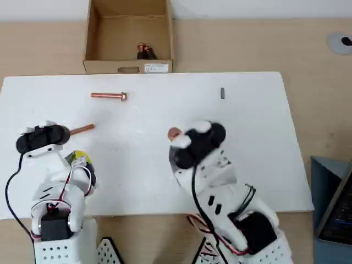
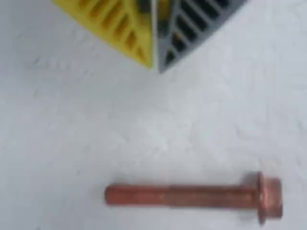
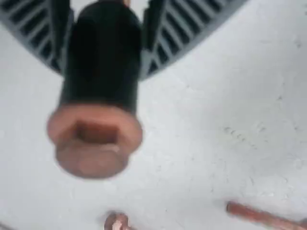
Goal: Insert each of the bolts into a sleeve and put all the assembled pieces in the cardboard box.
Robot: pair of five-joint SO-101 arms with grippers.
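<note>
Pieces in cardboard box, bolt on mat before it

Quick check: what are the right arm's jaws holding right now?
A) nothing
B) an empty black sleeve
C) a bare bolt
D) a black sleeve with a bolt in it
D: in the right wrist view the right jaws clamp a black sleeve, and a copper bolt head sits against its near end.

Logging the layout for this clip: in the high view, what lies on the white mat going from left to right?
half-hidden bolt → loose bolt → sleeved bolt held in the right gripper → lone sleeve
</note>
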